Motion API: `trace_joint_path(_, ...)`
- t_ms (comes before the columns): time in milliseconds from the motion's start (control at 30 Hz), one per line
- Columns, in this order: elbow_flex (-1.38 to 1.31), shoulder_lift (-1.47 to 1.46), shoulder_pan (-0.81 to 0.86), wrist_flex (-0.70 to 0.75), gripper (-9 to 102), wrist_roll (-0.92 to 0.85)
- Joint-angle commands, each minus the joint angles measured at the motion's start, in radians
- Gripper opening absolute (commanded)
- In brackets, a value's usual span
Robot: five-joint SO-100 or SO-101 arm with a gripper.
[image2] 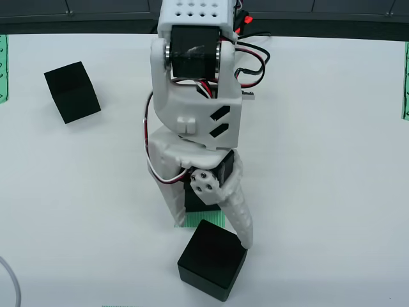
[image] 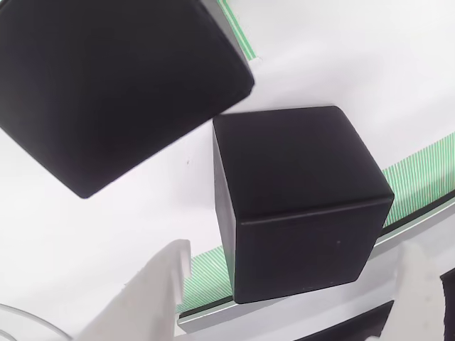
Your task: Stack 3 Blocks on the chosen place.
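Blocks first: a matte black plastic cube (image2: 213, 259) sits just in front of the white two-finger gripper (image2: 211, 214) in the view from above, near the tip of one ridged finger (image2: 239, 220). A second black cube (image2: 193, 198) is between the open fingers, over a green striped patch (image2: 203, 220). A third black cube (image2: 72, 91) lies well apart, upper left, with open white table (image2: 332, 160) around.
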Motion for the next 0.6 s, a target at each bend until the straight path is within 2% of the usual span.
trace_joint_path(0, -0.055, 0.0, 0.009, -0.02, 35, -0.008)
trace_joint_path(567, -0.147, -0.135, -0.044, -0.051, 35, 0.005)
